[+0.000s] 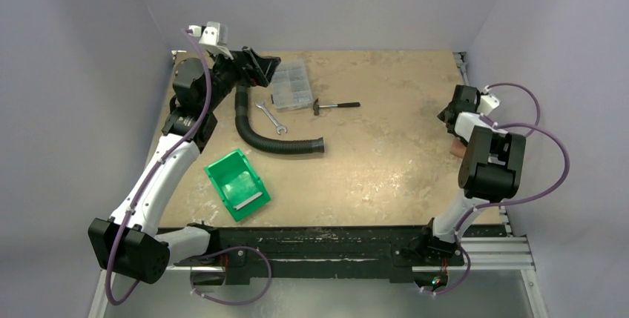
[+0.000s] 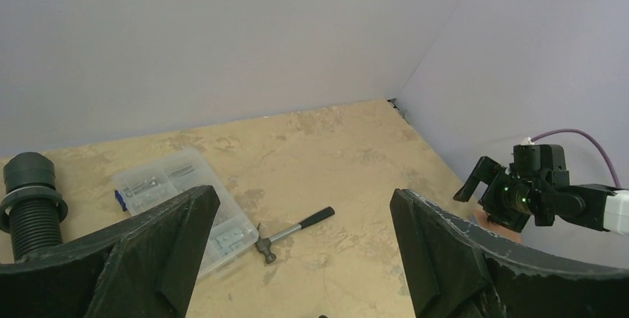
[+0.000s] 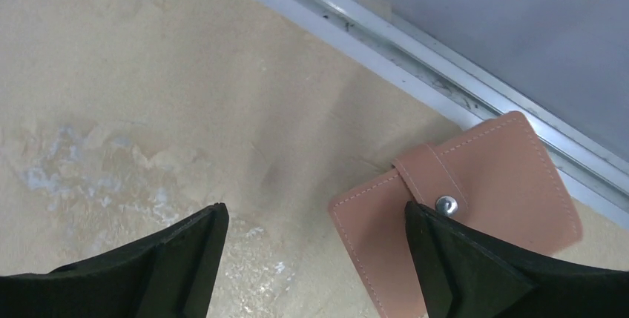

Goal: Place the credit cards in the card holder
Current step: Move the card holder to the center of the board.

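In the right wrist view my right hand (image 3: 313, 222) hangs over the bench (image 3: 148, 73) with its fingers spread wide, gripping nothing. The card holder (image 3: 497, 177) lies flat and shut, its strap snapped down at the clasp (image 3: 446, 204), just beside the metal rail (image 3: 386, 40) at the bench edge. One finger covers the holder's near corner, and I cannot tell whether it touches. In the left wrist view my left hand (image 2: 303, 199) is likewise spread and empty, held above the hammer (image 2: 297, 229) and the clear compartment box (image 2: 178, 196), with the black hose (image 2: 30, 192) at its side, well apart from the holder. From overhead the right arm (image 1: 486, 159) hides nearly all of the holder. A green bin (image 1: 237, 183) sits near the left arm (image 1: 163, 177) with a pale flat piece inside, and I cannot tell whether that is a card. My worry is the rail: if I come down off-centre, a finger could shove the flat holder against or under it instead of getting beneath an edge. Closing on one flap alone could drag the holder shut rather than open it. The snapped strap may also resist, so the holder would slide instead of unfastening unless my other hand pins it.
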`<state>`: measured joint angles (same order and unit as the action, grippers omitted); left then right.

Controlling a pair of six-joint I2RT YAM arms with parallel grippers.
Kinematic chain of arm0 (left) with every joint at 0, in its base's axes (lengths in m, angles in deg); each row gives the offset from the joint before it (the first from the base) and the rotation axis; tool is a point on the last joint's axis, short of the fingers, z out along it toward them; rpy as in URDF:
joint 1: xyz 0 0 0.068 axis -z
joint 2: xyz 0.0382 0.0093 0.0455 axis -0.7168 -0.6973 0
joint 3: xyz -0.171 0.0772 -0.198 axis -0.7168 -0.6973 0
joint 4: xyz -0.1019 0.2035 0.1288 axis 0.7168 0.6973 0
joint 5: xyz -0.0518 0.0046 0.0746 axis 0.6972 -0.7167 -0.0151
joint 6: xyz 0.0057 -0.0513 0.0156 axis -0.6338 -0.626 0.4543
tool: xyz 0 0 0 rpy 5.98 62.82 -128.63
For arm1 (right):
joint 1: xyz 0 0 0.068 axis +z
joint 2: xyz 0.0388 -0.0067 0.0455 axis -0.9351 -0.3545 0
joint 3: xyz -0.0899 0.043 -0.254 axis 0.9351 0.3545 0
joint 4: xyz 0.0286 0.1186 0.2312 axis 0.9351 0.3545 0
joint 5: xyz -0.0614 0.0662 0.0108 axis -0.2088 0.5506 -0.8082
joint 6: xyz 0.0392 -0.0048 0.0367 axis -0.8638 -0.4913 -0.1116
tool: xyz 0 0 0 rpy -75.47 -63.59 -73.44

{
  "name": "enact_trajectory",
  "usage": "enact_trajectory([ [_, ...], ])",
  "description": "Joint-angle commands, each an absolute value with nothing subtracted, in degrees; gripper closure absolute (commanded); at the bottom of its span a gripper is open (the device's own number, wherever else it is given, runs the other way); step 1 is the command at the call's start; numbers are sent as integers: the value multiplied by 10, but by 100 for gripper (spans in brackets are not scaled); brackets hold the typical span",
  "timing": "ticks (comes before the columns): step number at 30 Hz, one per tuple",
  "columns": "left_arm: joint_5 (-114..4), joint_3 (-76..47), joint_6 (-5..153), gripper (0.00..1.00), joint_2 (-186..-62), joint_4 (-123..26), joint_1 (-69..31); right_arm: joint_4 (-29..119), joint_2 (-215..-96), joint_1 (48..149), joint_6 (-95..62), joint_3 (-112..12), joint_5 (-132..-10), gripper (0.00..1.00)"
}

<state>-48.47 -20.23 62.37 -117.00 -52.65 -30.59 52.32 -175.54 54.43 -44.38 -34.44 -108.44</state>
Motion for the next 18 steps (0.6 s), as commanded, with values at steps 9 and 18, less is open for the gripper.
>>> enact_trajectory([
  [9,-463,-204,601,4,-1179,-561,-302,501,-1701,749,-454,-305,-826,1],
  [18,-460,-204,600,4,-1181,-561,-302,587,-1668,711,-441,-359,-1104,1],
])
